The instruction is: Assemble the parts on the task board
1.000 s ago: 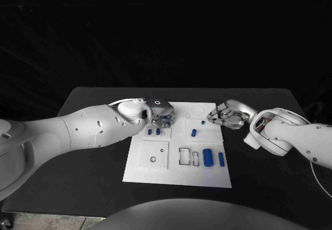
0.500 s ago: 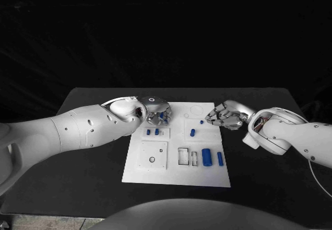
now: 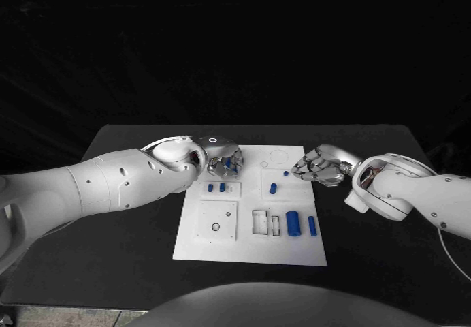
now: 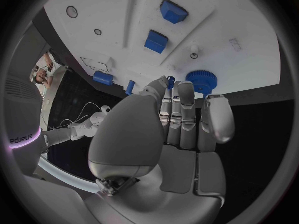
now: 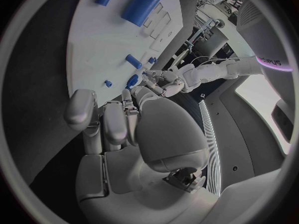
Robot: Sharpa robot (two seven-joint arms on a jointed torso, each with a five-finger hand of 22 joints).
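The white task board (image 3: 250,242) lies flat in the middle of the black table (image 3: 128,225); it looks a stiff, heavy plate that should stay put under light pressing.

The left hand (image 3: 224,158) hangs over the board's far left corner, fingers drawn together around a small blue gear (image 4: 199,79) at their tips. The right hand (image 3: 319,165) sits at the board's far right edge with its fingers curled in, apparently holding nothing.

Near the board's right side lie a thick blue cylinder (image 3: 293,220) and, just beside it, a thin blue peg (image 3: 312,225). Both look like rigid, light plastic, smooth enough to roll or slip, so a pinch across the middle seems best.

Two small blue blocks (image 4: 156,41) stand in the left recess.

The gear is small, hard and toothed, and probably grips best by its rim.
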